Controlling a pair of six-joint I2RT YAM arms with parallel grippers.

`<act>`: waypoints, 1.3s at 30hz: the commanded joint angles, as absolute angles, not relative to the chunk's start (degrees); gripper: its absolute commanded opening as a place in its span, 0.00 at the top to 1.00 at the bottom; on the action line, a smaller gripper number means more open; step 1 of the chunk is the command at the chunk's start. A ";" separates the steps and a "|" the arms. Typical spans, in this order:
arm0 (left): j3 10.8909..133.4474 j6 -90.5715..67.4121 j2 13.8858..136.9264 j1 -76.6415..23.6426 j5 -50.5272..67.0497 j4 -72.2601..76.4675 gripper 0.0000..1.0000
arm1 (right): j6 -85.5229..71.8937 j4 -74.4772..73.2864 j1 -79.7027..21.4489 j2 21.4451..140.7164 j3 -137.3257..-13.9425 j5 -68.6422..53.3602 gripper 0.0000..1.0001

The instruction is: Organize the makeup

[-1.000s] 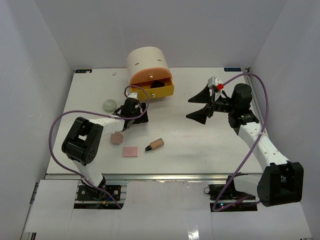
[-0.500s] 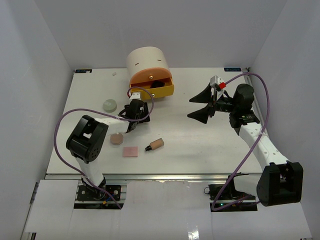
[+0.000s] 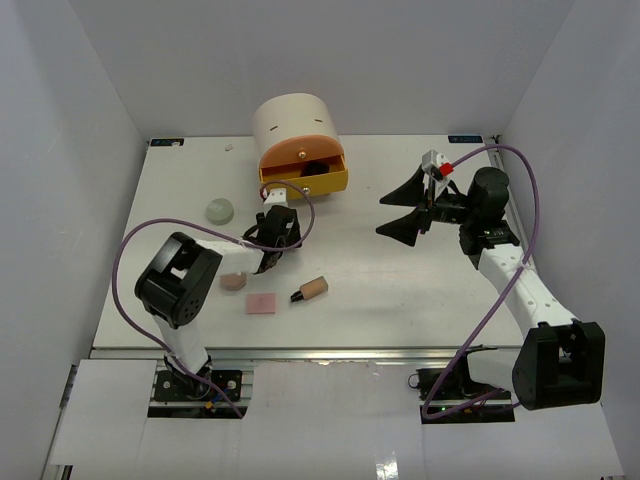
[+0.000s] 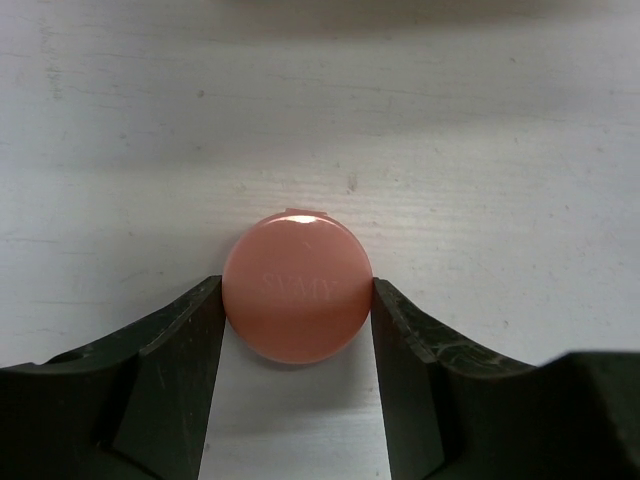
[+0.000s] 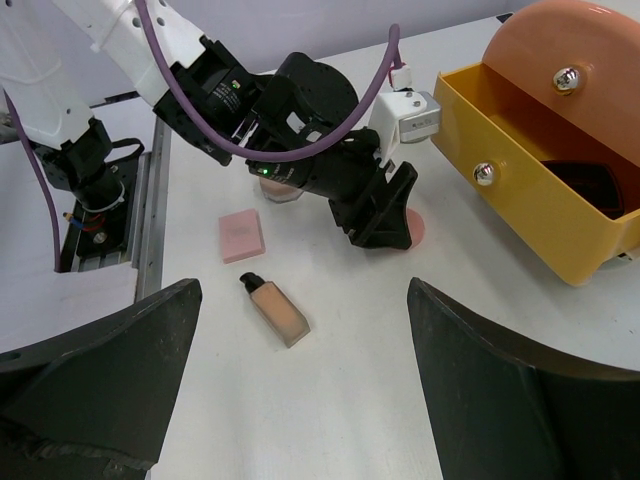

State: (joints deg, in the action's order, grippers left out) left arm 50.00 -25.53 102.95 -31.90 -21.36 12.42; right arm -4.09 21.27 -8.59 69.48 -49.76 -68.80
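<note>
Pink round compact point(image 4: 297, 285): it sits on the table in front of the yellow drawer point(image 3: 305, 178), pinched at both sides.
Left gripper point(image 4: 297, 300): its fingers point(image 4: 190, 350) press the compact's rim, so you have a hold. Whether it has left the table, I cannot tell.
Change over the last second: your left arm has edged to the right, and its elbow now partly covers the octagonal compact point(image 3: 233, 282). I read this as the reach for the round compact ending.
Right gripper point(image 3: 381, 217): spread wide with nothing in it, well apart from the makeup and barely moved.
Still loose: pink rectangular compact point(image 3: 261, 303) and tan bottle point(image 3: 312, 289).
Views: the left wrist view shows the grip best. The top view hides the compact under the gripper. The right wrist view shows the open drawer point(image 5: 540, 190).
</note>
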 commanded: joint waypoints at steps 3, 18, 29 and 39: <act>44.34 -26.35 96.03 -35.21 -21.65 11.95 0.63 | -5.69 24.68 -8.09 69.69 -49.22 -70.31 0.10; 44.13 -26.32 76.44 -36.74 -13.73 8.01 0.76 | -6.24 25.25 -8.00 70.71 -48.80 -70.49 0.10; 56.40 -19.24 75.21 -36.03 -13.80 3.62 0.76 | -0.41 19.12 -8.14 72.08 -50.32 -68.81 0.09; 60.15 -19.34 73.06 -30.41 -8.76 0.35 0.76 | -3.69 10.30 -16.47 81.42 -58.52 -51.56 0.02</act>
State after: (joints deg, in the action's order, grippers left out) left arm 57.95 -20.30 76.57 -31.78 -11.46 2.85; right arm -3.18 15.49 -11.39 77.83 -52.07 -60.80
